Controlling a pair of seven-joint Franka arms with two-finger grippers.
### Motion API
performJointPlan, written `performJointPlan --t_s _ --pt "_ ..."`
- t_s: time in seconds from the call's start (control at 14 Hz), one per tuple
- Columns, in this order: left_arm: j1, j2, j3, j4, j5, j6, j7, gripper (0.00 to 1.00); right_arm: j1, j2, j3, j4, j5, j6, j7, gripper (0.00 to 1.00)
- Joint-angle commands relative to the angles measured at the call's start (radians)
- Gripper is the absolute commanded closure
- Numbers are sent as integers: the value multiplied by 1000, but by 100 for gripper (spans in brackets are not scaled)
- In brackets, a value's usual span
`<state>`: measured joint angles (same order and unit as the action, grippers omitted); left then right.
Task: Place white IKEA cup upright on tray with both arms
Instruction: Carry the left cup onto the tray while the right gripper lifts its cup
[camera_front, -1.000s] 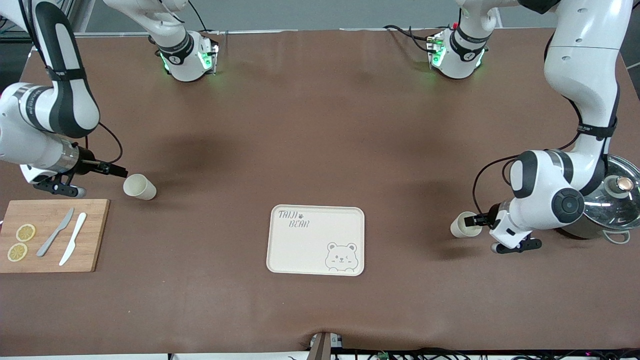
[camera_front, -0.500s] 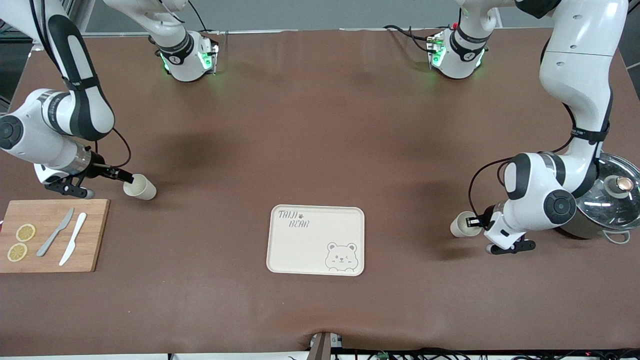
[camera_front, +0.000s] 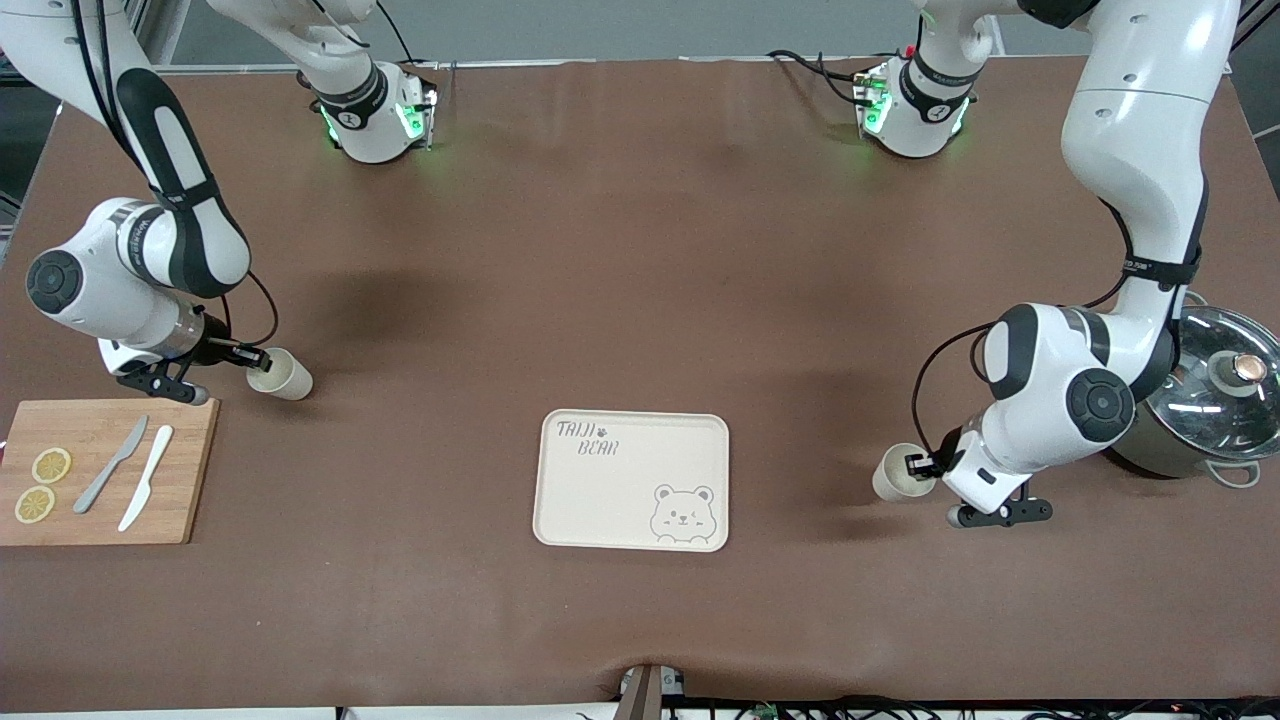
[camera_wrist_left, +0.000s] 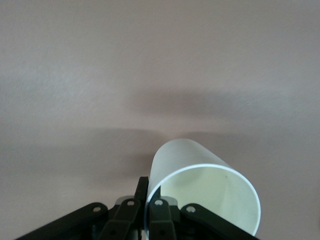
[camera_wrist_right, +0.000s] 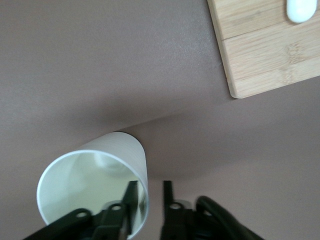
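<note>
Reading lettering on tray (camera_front: 600, 490) w/ bear face.

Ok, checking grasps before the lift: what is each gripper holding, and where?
Left gripper pinches a cup by its rim wall. Right gripper straddles the other cup at the rim, jaws not yet closed, so it holds nothing.
</note>
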<state>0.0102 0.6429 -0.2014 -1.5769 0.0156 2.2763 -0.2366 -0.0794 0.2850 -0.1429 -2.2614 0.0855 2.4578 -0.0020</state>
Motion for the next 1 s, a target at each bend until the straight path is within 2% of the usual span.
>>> performJointPlan --t_s 0.0,0.21,0.43,0.64,0.93 --pt "-38 17 -1 47 -16 -3 -41 100 -11 -9 14 -12 20 10 -10 100" --pt "-84 26 0 74 -16 -3 -98 100 -5 -15 16 22 20 -23 -13 100" --pt "-125 11 -3 87 -16 -12 -183 100 -7 -17 16 150 20 -221 -13 100" --pt "-199 9 -1 153 -17 -70 -288 100 -3 -14 16 304 20 -423 -7 100" --pt "-255 23 0 193 -17 -73 -397 100 32 -10 16 462 22 -595 0 100"
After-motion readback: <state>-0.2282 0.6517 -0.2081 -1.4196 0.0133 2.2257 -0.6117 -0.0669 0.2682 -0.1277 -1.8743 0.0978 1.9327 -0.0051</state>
